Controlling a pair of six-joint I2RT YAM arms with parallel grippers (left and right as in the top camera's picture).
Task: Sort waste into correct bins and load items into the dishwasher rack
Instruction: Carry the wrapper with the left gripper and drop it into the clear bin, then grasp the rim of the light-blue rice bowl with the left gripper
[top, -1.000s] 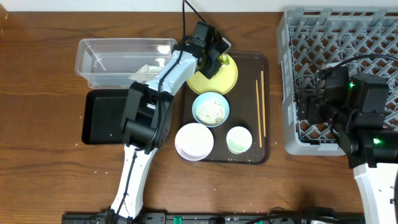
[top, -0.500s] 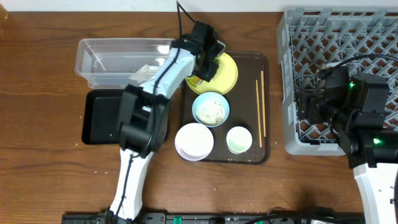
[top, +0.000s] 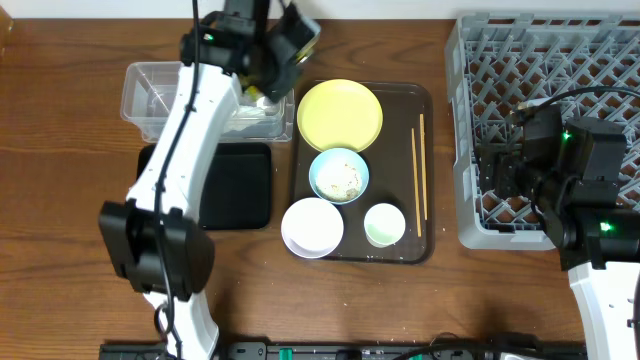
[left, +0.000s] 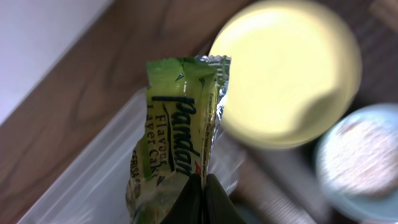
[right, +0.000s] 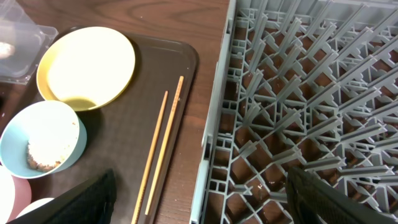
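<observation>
My left gripper (top: 272, 58) is shut on the green-yellow snack wrapper (left: 177, 118), which hangs from the closed fingers (left: 200, 198) above the right end of the clear tub (top: 160, 95). The yellow plate (top: 341, 115) is bare. The light blue bowl (top: 339, 175) holds rice. The white bowl (top: 312, 227), the small cup (top: 384, 224) and the two chopsticks (top: 418, 165) lie on the brown tray. My right gripper (right: 202, 200) is open and empty over the left edge of the grey dishwasher rack (top: 545, 60).
The black tray (top: 240, 185) lies in front of the clear tub, partly under my left arm. The brown serving tray (top: 400, 100) sits between the bins and the rack. Something pale lies in the tub's right end (top: 250, 112).
My left gripper has lifted the wrapper off the yellow plate and moved left and up, over the clear tub. The right arm has not moved.
</observation>
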